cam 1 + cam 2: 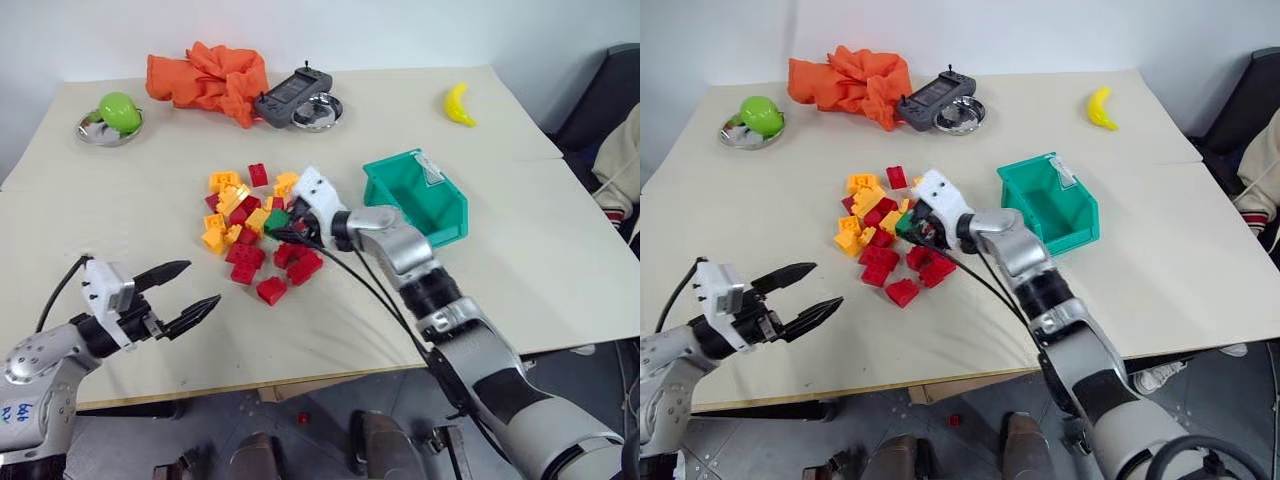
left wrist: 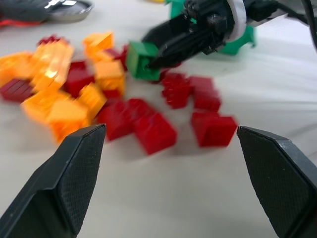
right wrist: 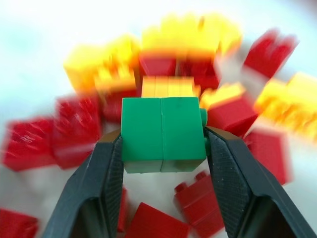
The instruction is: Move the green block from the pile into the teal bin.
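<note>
Two black fingers of the left gripper (image 1: 187, 291) hang wide apart, empty, near the table's (image 1: 560, 240) front edge. Over the heap of red and yellow studded bricks (image 1: 250, 225), the right gripper (image 3: 162, 144) pinches the small dark-green plastic brick (image 3: 163, 134); lift straight up before swinging right to the teal plastic bin (image 1: 420, 195). Whether the brick is clear of its neighbours is hard to make out.

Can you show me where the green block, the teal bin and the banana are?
green block (image 3: 162, 134), right wrist view, its front face.
teal bin (image 1: 447, 228), left eye view, its front wall.
banana (image 1: 458, 104), left eye view, its middle.
</note>
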{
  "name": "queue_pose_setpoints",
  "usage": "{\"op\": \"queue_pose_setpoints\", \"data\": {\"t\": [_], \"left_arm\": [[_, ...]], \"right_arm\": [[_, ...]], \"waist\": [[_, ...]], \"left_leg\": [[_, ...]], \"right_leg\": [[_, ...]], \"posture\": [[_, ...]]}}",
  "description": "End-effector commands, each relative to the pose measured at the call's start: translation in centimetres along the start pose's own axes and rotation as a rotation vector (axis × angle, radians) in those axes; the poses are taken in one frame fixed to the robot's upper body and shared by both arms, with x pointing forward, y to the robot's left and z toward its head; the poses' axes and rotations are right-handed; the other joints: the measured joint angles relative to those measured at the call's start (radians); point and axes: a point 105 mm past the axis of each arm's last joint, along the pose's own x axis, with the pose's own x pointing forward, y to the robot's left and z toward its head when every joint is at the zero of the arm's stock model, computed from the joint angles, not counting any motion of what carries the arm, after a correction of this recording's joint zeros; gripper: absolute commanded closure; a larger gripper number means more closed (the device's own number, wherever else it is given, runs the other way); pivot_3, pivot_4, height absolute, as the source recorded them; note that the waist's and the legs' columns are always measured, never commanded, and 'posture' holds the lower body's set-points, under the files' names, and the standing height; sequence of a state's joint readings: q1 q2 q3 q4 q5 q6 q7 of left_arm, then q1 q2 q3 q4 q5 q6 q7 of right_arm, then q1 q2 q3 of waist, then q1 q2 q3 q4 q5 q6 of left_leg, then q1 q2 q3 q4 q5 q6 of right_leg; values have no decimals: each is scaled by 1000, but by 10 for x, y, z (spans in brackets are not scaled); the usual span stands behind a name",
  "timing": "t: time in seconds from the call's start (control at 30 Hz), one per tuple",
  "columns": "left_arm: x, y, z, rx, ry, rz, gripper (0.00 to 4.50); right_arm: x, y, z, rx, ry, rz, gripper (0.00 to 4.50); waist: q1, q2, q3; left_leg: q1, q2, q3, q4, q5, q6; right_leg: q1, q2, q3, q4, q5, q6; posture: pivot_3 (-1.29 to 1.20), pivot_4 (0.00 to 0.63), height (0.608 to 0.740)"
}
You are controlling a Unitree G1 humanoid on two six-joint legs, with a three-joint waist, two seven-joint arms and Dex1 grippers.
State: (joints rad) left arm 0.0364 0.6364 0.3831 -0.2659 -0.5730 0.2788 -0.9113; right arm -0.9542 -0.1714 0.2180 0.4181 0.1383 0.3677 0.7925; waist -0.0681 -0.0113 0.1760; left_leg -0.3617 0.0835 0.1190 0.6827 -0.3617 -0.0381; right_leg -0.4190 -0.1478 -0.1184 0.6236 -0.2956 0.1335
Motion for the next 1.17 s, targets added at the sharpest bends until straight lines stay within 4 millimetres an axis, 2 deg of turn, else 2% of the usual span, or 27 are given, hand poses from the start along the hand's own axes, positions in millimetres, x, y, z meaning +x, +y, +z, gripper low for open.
{"op": "queue_pose_setpoints", "data": {"t": [0.03,0.13,0.2,0.23,0.37,0.43,0.5,0.57,0.67,0.7,0.77,0.83,0.93,1.0,1.1,1.17], "left_arm": [[19,-19,12,5,-77,-98,0],[39,-30,17,-19,-141,-147,0],[61,-35,16,-34,-177,-175,0],[66,-37,16,-35,-185,-181,0],[97,-41,20,-47,-230,-224,0],[104,-41,20,-45,-234,-236,0],[108,-37,19,-18,-212,-260,0],[108,-31,18,4,-196,-256,0],[101,-16,15,25,-168,-197,0],[96,-9,13,47,-149,-162,0],[83,1,12,126,-134,-103,0],[71,7,12,162,-131,-75,0],[50,17,7,186,-75,-22,0],[38,20,4,201,-47,14,0],[19,23,-5,210,-6,72,0],[9,22,-9,200,15,101,0]], "right_arm": [[-49,-15,40,-100,-216,-58,2445],[-97,-40,42,-145,-269,-236,2445],[-137,-58,35,-156,-254,-365,2445],[-145,-61,33,-158,-248,-391,2445],[-181,-87,1,-151,-121,-558,2445],[-187,-94,-6,-140,-102,-593,2445],[-185,-101,-27,-103,-36,-605,1690],[-183,-102,-35,-94,-18,-589,1081],[-185,-100,-29,-143,-29,-567,72],[-189,-99,-26,-163,-46,-565,32],[-196,-91,-19,-200,-96,-521,32],[-197,-75,-17,-237,-127,-424,32],[-200,-41,-14,-246,-218,-241,32],[-199,-22,-20,-199,-216,-153,32],[-199,15,-39,-101,-178,-20,32],[-202,24,-51,-55,-167,-15,32]], "waist": [[9,0,0],[19,0,0],[36,0,0],[39,0,0],[37,0,0],[33,0,0],[30,0,0],[31,0,0],[31,1,0],[32,1,0],[37,1,0],[40,1,0],[43,1,0],[43,1,0],[45,1,0],[46,1,0]], "left_leg": [[0,0,0,0,0,0],[0,0,0,0,0,0],[0,0,0,1,0,0],[0,0,1,2,0,0],[2,0,3,1,0,0],[2,0,4,1,0,0],[3,0,4,0,0,0],[3,0,4,0,1,0],[3,0,4,0,1,0],[3,0,4,0,1,0],[3,0,4,0,1,0],[3,0,4,0,0,0],[3,0,3,0,0,0],[3,0,3,0,0,0],[3,0,3,0,0,0],[3,0,2,0,0,0]], "right_leg": [[0,0,0,0,0,0],[0,0,0,0,0,0],[0,0,0,0,0,0],[0,0,0,0,0,0],[0,0,2,1,0,0],[0,0,2,1,0,0],[0,0,3,1,0,0],[0,0,3,1,0,0],[0,0,3,0,0,1],[0,0,3,0,0,0],[0,0,3,0,0,1],[0,0,3,-1,0,1],[1,0,2,-2,0,1],[1,0,2,-2,0,1],[2,0,2,-2,1,1],[2,0,2,-2,1,1]], "posture": [[0,150,740],[0,150,740],[0,150,740],[0,150,740],[0,150,740],[0,150,740],[0,150,740],[0,150,740],[0,150,740],[0,150,740],[0,150,740],[0,150,740],[0,150,740],[0,150,740],[0,150,740],[0,150,740]]}}
